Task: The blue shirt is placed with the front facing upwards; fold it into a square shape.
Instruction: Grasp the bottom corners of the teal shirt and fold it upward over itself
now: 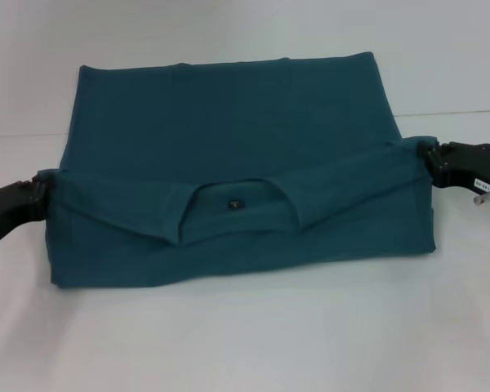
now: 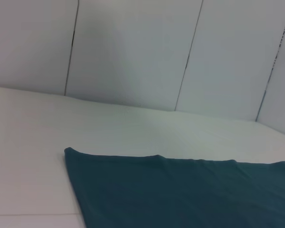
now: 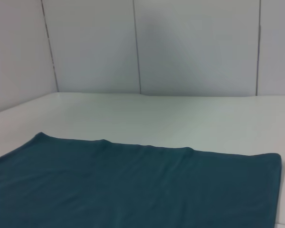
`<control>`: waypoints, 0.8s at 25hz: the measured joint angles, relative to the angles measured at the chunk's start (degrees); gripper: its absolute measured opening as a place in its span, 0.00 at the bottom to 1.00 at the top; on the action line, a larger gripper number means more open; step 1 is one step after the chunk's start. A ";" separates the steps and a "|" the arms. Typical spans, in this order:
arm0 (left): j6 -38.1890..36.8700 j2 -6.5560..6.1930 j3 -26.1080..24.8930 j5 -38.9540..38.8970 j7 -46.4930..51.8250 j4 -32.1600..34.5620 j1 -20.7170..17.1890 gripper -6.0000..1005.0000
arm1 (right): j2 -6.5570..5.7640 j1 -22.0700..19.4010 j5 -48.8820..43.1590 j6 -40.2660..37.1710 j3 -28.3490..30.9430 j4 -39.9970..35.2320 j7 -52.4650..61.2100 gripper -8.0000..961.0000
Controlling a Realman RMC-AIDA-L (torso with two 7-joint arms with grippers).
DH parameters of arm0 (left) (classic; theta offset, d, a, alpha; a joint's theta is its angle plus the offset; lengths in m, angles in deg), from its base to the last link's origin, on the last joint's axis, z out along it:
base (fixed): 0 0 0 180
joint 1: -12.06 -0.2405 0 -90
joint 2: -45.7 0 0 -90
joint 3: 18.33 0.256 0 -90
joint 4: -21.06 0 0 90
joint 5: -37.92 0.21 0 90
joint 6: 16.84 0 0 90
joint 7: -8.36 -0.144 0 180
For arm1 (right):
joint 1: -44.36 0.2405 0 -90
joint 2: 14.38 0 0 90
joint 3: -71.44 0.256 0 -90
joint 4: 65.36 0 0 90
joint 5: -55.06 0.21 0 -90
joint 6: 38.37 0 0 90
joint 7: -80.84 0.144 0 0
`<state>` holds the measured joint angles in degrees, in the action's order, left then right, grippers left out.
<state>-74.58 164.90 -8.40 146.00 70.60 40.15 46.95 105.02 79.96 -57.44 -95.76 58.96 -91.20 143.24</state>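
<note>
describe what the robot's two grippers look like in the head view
Both are black and blocky. The right gripper has an angular black housing carrying a small white label with dark print, and a short silver pin sticking out near it. The left gripper is a rounder, plain black body with no visible marking; a thin dark cable loops below it at the frame's edge.

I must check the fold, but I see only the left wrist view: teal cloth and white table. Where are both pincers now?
Observer: The left pincer is at the blue shirt's left edge, the right pincer at its right edge.
Operator: Is the shirt folded?
Observer: Partly; the collar end lies folded over on the near side.
Operator: Any label visible?
Observer: Yes, a small dark neck label shows inside the collar.
</note>
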 joint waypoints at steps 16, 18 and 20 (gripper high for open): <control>6.78 0.28 0.31 -2.05 -0.01 -0.03 3.22 0.02 | -0.09 2.83 0.00 5.76 -0.03 0.09 0.29 0.05; 7.36 0.37 0.36 -2.06 -0.01 -0.03 3.57 0.02 | -0.03 2.92 -0.01 5.80 -0.07 0.09 0.27 0.05; 7.84 0.42 0.37 -2.07 -0.01 -0.03 3.96 0.02 | -0.03 2.99 0.00 5.84 -0.08 0.34 0.16 0.05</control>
<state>-66.74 165.32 -8.03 143.93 70.59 40.13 50.91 104.99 82.96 -57.44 -89.92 58.87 -90.86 143.40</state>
